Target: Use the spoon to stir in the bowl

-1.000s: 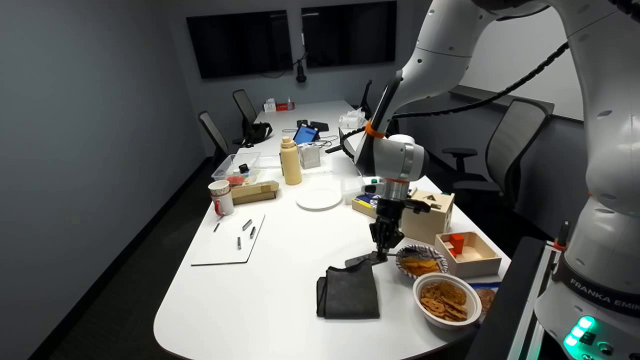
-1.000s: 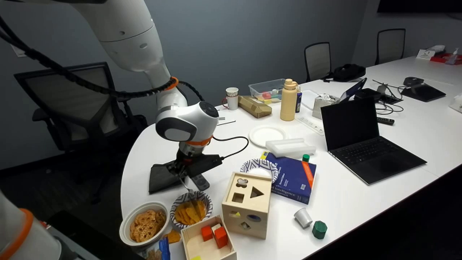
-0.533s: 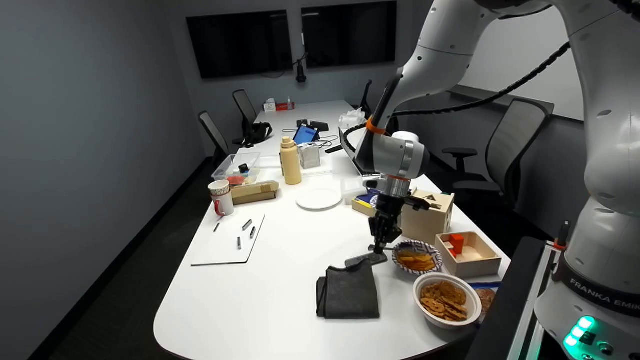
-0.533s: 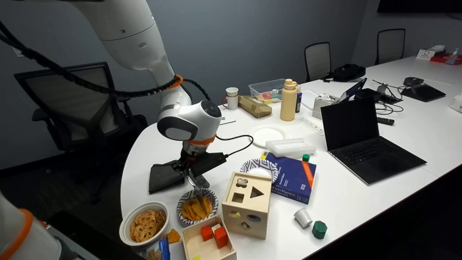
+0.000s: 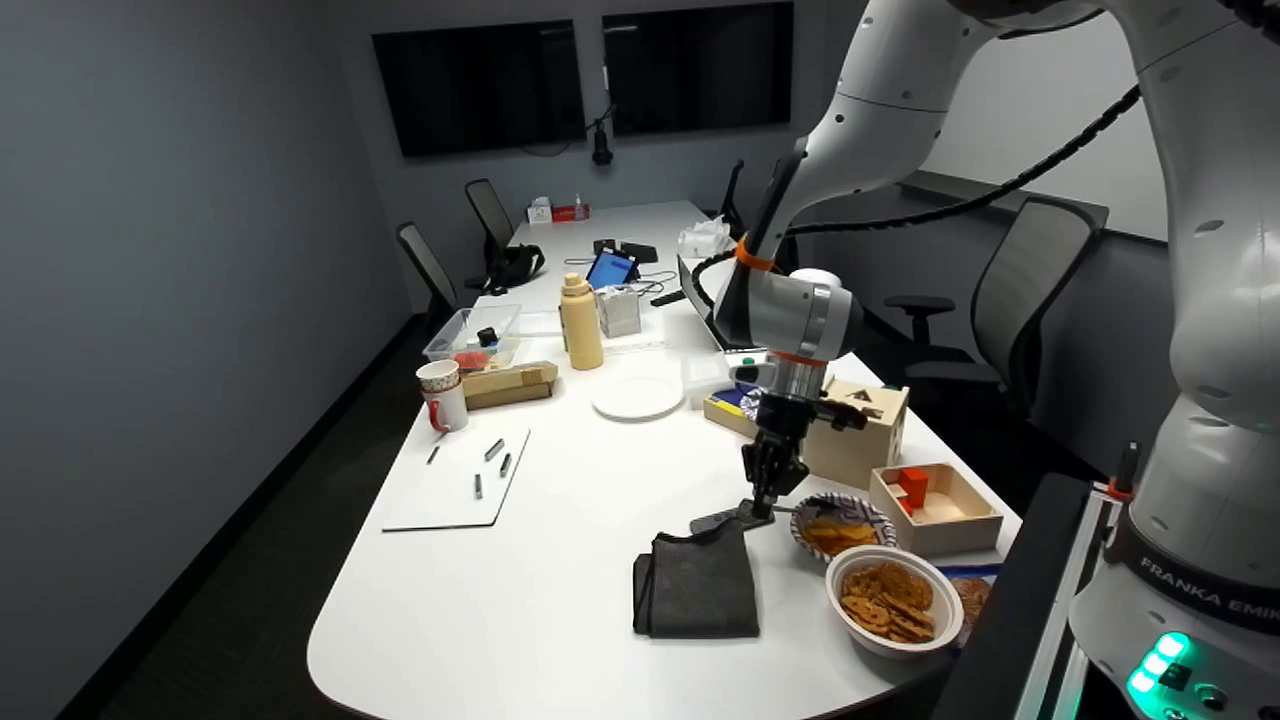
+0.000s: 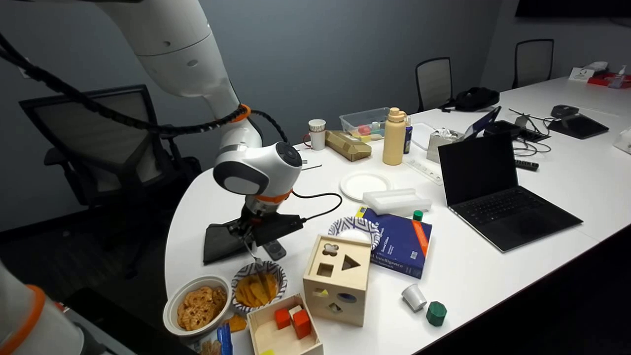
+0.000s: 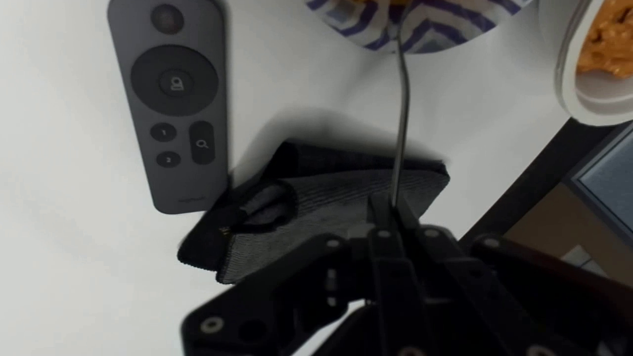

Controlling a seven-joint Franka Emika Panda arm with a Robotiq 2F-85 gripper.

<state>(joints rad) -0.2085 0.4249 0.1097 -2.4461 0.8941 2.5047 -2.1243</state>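
Note:
The bowl is small and patterned, with orange chips in it; it shows in both exterior views, and its edge is at the top of the wrist view. My gripper is shut on the handle end of a thin metal spoon. The spoon slants over the bowl's rim and seems to touch it; its head is hidden or unclear among the chips. In an exterior view the gripper is beside the bowl, low over the table. The spoon also shows in an exterior view.
A larger white bowl with brown snacks stands close to the small bowl. A wooden tray with red blocks and a wooden shape box stand on its other side. A grey remote and folded dark cloth lie near the gripper.
The gripper and spoon shifted a little toward the shape box side, then came back. The small bowl slid along with them both ways. The spoon stayed held.

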